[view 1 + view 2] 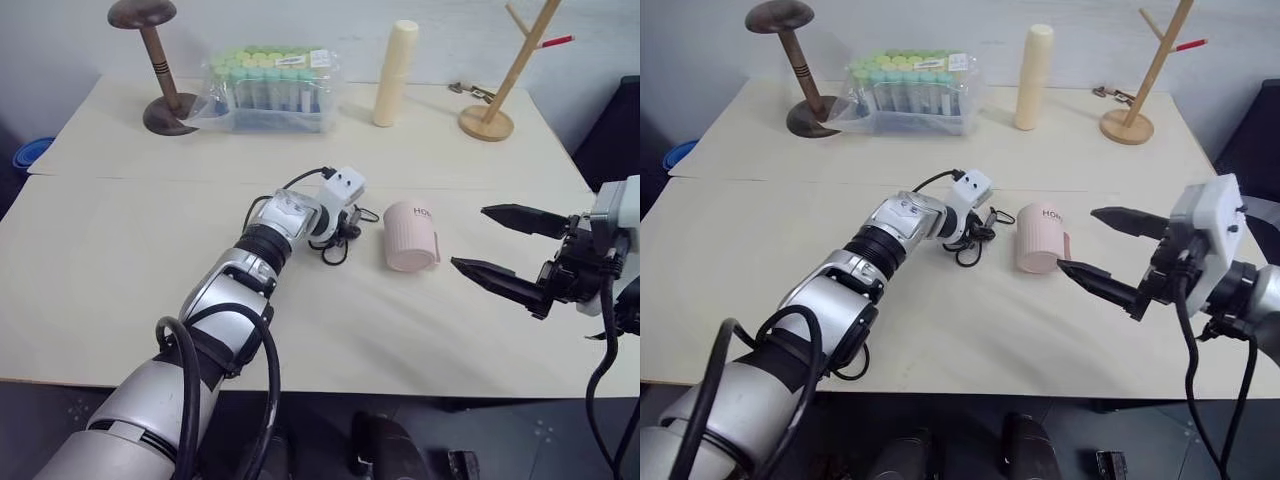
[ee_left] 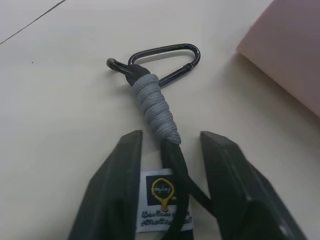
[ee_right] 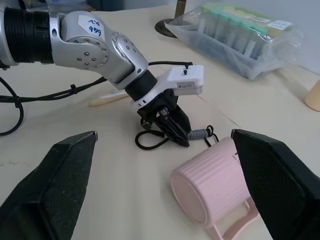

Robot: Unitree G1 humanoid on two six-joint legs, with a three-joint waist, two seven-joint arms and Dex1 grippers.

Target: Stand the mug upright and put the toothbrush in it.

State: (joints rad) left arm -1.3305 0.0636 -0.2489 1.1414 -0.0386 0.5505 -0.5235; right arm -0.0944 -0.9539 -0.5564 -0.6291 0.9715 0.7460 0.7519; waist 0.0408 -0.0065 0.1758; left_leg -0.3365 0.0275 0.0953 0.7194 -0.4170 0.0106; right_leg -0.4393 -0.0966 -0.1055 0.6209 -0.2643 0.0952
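Note:
The pale pink mug [image 1: 411, 236] lies on its side mid-table, "HOME" lettering up, its handle [image 3: 235, 227] low against the table. My right gripper [image 1: 468, 237] hovers just right of it, open wide, with nothing between its fingers. My left gripper [image 2: 171, 135] is down at the table left of the mug. Its fingers [image 2: 115, 190] stand a little apart on either side of a black cord with a grey wrap and a carabiner [image 2: 165, 60]. A slim pale yellowish stick, likely the toothbrush [image 3: 111, 98], lies on the table behind the left arm.
Along the back edge stand a dark wooden hat stand [image 1: 155, 70], a clear bag of capped tubes [image 1: 270, 90], a tall cream cylinder [image 1: 395, 72] and a wooden branch rack [image 1: 500, 90]. A seam [image 1: 130, 177] crosses the table.

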